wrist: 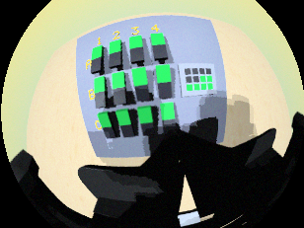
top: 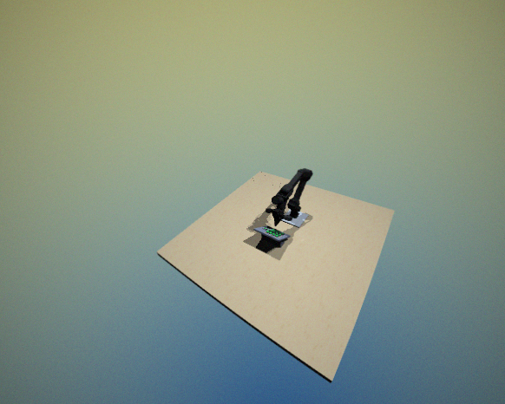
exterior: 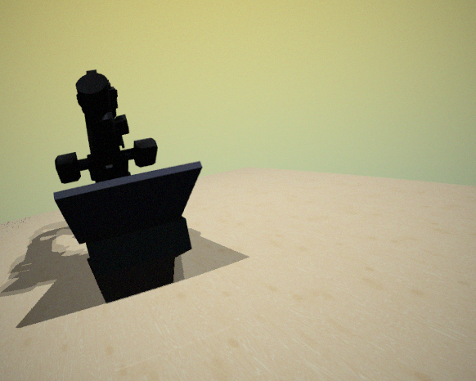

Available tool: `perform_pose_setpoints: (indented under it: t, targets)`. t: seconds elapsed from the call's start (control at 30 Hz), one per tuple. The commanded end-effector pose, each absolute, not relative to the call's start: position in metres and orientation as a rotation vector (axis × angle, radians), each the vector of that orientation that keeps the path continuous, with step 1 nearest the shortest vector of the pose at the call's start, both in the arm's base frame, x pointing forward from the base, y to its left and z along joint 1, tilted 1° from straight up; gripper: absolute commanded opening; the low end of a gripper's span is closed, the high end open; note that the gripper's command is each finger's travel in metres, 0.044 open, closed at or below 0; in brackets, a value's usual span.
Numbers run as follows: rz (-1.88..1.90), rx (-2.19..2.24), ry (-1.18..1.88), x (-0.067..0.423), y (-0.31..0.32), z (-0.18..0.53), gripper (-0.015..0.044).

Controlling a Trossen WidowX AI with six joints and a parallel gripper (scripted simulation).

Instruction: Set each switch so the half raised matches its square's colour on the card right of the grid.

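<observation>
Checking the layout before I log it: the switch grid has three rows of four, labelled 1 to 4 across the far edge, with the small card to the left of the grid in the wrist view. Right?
Not quite. In the wrist view the small card lies to the right of the switch grid, not the left. The rest stands.

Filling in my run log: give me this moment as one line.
gripper: shut, holding nothing | position: near edge of switch panel, by column 4 | card: right of grid | switches: three rows of four

The panel (wrist: 196, 46) stands on a block on the desk (top: 287, 295), just before the arm (top: 294, 191). The card (wrist: 198, 78) lies on the panel, right of the switches (wrist: 131, 82).
</observation>
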State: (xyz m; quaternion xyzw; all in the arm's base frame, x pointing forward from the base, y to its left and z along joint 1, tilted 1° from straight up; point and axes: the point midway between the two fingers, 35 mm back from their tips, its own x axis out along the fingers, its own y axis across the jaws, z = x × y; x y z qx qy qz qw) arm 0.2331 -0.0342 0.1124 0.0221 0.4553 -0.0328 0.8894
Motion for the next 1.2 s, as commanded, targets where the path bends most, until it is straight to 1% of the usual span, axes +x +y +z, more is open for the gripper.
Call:
perform_pose_setpoints:
  t: [0.0,0.37,1.17]
  targets:
    - [-0.065,0.046,0.954,0.233,-0.034,0.106,0.0]
    - [-0.065,0.046,0.953,0.241,-0.034,0.095,0.0]
    - [-0.065,0.046,0.953,0.241,-0.034,0.094,0.0]
